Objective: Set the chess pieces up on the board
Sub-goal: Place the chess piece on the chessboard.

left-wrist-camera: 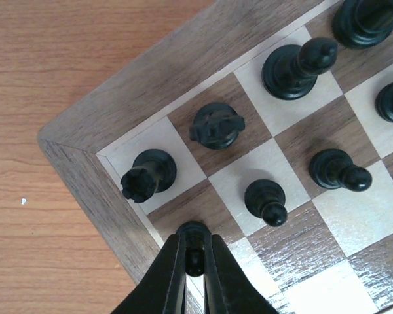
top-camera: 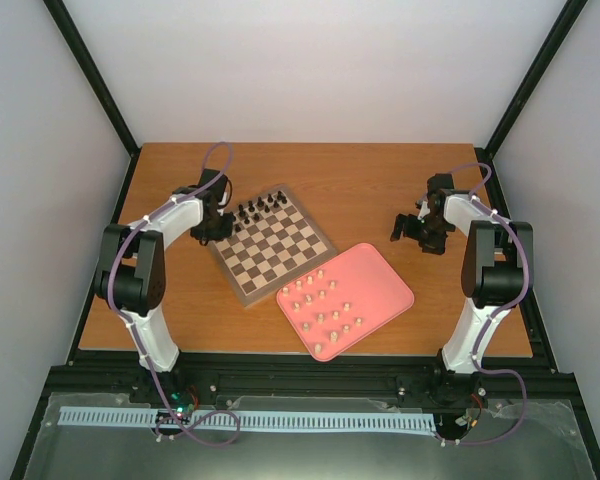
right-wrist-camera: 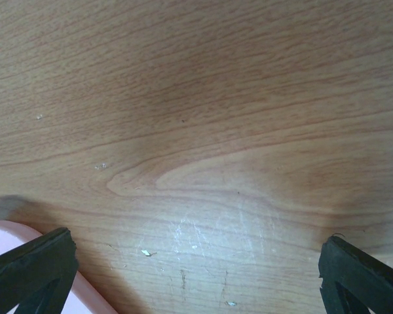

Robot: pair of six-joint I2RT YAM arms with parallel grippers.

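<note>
The board [top-camera: 280, 250] lies tilted at table centre-left. Several dark chess pieces [top-camera: 255, 208] stand along its far-left edge. My left gripper [top-camera: 216, 232] is at the board's left corner, shut on a dark pawn [left-wrist-camera: 195, 252] that stands on a dark square by the border. Close by in the left wrist view stand a rook [left-wrist-camera: 146, 176], a knight [left-wrist-camera: 216, 125], a bishop [left-wrist-camera: 298, 65] and pawns [left-wrist-camera: 266, 201]. Several cream pieces [top-camera: 325, 300] lie in the pink tray [top-camera: 385, 275]. My right gripper [top-camera: 408, 228] is open and empty over bare wood.
The pink tray's corner [right-wrist-camera: 13, 239] shows at the lower left of the right wrist view. Black frame posts and white walls enclose the table. Bare wood [top-camera: 360, 180] lies behind the board and tray.
</note>
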